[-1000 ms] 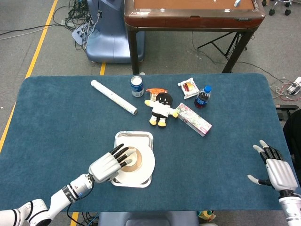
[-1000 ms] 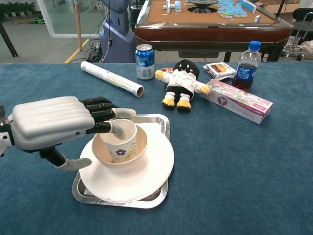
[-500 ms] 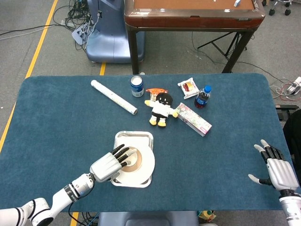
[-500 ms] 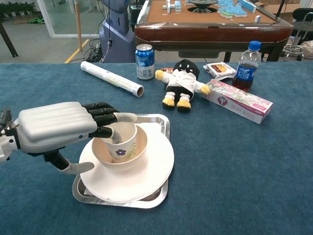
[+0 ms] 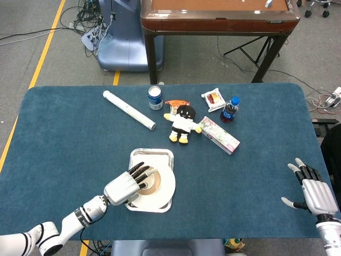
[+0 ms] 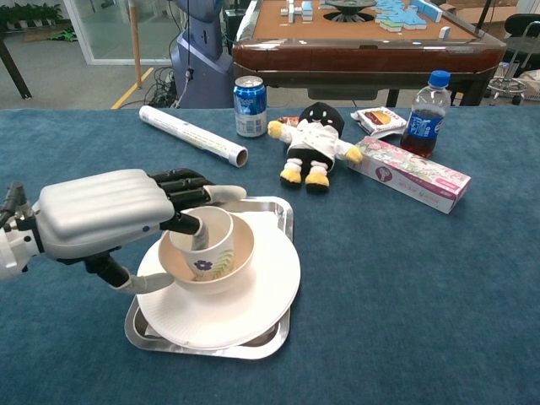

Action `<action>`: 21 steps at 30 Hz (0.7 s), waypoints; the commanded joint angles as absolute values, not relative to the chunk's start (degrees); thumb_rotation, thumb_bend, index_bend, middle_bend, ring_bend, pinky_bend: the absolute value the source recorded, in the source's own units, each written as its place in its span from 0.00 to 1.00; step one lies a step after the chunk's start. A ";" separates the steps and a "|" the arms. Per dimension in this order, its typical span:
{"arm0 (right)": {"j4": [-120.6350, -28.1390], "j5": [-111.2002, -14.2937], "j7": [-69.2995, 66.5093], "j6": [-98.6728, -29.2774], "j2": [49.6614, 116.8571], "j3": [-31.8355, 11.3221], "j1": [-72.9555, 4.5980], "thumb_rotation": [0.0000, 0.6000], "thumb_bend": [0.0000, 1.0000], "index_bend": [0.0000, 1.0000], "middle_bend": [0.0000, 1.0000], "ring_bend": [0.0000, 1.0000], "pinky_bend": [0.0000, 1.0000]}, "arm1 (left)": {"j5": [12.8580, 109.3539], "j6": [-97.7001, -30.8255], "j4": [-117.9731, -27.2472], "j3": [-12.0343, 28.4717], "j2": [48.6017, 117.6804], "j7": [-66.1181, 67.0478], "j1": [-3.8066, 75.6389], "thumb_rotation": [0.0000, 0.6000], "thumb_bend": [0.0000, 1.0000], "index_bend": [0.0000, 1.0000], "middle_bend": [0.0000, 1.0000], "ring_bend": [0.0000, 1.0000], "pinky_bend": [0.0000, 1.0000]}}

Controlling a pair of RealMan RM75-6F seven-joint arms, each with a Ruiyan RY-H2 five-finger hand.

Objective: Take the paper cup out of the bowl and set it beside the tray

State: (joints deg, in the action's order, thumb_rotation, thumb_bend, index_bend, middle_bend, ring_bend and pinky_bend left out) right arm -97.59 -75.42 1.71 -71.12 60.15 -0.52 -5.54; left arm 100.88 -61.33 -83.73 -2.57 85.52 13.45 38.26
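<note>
A white paper cup (image 6: pixel 205 251) with a purple flower print stands inside a tan bowl (image 6: pixel 245 246). The bowl sits on a white plate (image 6: pixel 266 295), which lies on a silver tray (image 6: pixel 272 205) near the table's front. My left hand (image 6: pixel 105 215) comes in from the left with its fingers stretched over the cup's rim. One fingertip dips inside the cup, and the thumb lies low beside the plate, off the cup. From the head view the left hand (image 5: pixel 123 188) covers the bowl's left side. My right hand (image 5: pixel 314 193) rests open at the table's front right corner.
Behind the tray lie a foil roll (image 6: pixel 192 135), a blue can (image 6: pixel 250 105), a plush doll (image 6: pixel 314 135), a pink box (image 6: pixel 409 173), a snack packet (image 6: pixel 380 120) and a blue-capped bottle (image 6: pixel 423 114). A brown game table (image 6: pixel 371 42) stands beyond the far edge.
My left hand has edged right over the cup and one finger is still inside it. The cup leans slightly left. My right hand has not moved.
</note>
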 commanded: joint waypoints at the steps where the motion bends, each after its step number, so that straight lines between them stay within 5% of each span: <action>1: -97.59 -75.45 1.77 -71.15 60.17 -0.51 -5.53 1.00 0.22 0.00 0.00 0.00 0.00 | 100.85 -61.46 -83.23 -2.76 85.87 12.74 38.34 1.00 0.32 0.44 0.00 0.00 0.00; 21: -97.15 -74.81 2.24 -70.48 60.47 -0.66 -5.88 1.00 0.22 0.00 0.00 0.00 0.00 | 101.48 -64.02 -81.35 -3.19 87.05 10.19 38.43 1.00 0.32 0.58 0.00 0.00 0.00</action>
